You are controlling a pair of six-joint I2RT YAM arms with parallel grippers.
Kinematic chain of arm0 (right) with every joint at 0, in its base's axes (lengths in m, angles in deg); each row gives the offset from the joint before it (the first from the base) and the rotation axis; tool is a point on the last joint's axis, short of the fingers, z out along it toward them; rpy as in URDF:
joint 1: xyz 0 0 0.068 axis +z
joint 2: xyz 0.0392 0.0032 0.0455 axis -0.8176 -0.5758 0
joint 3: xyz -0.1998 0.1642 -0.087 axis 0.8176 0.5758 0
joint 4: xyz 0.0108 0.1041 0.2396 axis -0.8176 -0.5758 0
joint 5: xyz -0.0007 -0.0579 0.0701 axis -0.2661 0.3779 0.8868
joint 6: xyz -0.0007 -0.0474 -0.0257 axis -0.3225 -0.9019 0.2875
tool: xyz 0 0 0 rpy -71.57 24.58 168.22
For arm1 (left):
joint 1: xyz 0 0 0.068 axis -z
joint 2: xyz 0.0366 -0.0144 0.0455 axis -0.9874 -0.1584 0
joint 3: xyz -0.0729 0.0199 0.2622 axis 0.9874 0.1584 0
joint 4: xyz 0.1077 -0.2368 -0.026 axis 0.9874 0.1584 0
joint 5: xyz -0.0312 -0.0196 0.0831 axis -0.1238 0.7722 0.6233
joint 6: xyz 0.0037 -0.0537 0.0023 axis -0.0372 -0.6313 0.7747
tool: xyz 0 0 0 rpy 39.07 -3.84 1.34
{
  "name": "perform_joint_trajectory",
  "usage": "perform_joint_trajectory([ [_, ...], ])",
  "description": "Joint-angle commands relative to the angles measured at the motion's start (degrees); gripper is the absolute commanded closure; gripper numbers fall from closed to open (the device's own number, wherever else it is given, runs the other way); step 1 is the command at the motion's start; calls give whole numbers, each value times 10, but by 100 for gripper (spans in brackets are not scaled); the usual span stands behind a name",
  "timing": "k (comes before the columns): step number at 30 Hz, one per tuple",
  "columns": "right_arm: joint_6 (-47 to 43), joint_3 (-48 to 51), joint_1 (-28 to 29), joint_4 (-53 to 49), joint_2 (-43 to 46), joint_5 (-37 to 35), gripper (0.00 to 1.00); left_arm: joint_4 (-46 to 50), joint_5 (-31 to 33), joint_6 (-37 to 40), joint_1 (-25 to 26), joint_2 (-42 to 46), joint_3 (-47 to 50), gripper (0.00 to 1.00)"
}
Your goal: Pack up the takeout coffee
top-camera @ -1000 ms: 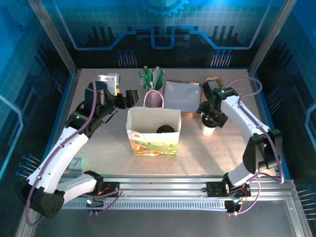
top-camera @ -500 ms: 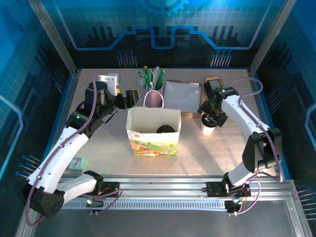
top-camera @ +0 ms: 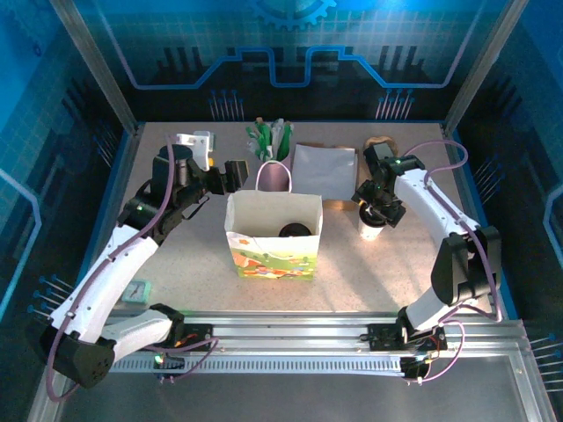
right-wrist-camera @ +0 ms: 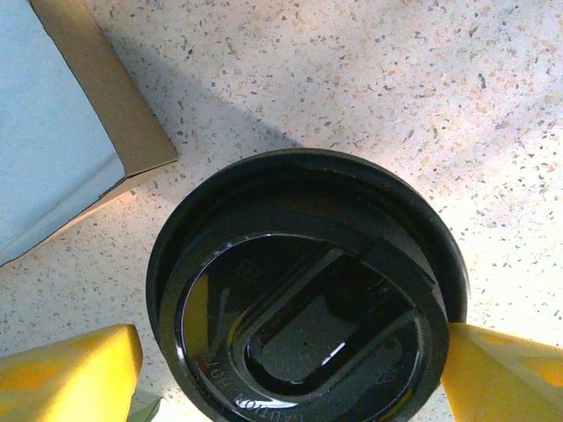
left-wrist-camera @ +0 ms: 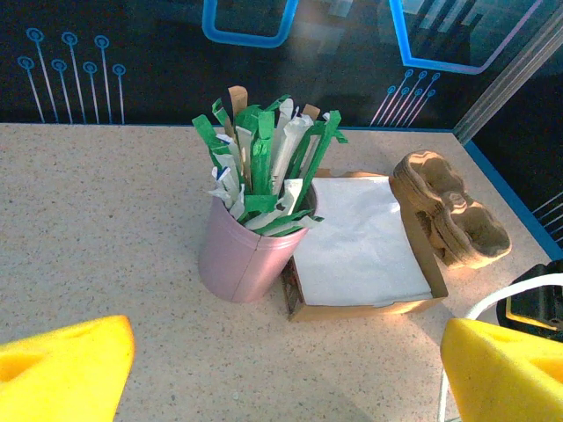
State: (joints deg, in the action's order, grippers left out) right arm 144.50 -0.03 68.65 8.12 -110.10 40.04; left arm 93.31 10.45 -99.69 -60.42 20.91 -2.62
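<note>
The takeout coffee (top-camera: 369, 232) stands upright on the table right of the bag, a white cup with its black lid (right-wrist-camera: 303, 290) on. My right gripper (top-camera: 376, 215) hangs straight over it, open. In the right wrist view its jaws (right-wrist-camera: 295, 352) straddle the lid: the right finger meets the rim and the left finger (right-wrist-camera: 79, 374) sits a sliver off it. The cup's wall is hidden under the lid. My left gripper (top-camera: 233, 171) is open and holds nothing, left of the pink cup; in the left wrist view its gap (left-wrist-camera: 286, 369) looks out at that cup and the napkin box.
A tall white paper bag (top-camera: 273, 251) with a printed front stands open mid-table, something dark and round inside. Behind it are a pink cup of green-and-white sticks (left-wrist-camera: 242, 264), a cardboard box of white napkins (left-wrist-camera: 361, 246) and a brown pulp carrier (left-wrist-camera: 449, 211).
The right gripper has shifted slightly over the cup. The cup, the bag and the left arm have not moved.
</note>
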Motion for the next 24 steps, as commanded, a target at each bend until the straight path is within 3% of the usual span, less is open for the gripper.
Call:
perform_joint_trajectory([
  [1,-5,7,-8,2,-18,4,13,3,1,10,-3,-3,-16,9],
  [15,-34,0,-9,-11,-37,1,14,5,4,12,-3,-4,-18,9],
  [24,-81,-22,-9,1,-31,47,14,7,6,14,-3,-7,-18,9],
])
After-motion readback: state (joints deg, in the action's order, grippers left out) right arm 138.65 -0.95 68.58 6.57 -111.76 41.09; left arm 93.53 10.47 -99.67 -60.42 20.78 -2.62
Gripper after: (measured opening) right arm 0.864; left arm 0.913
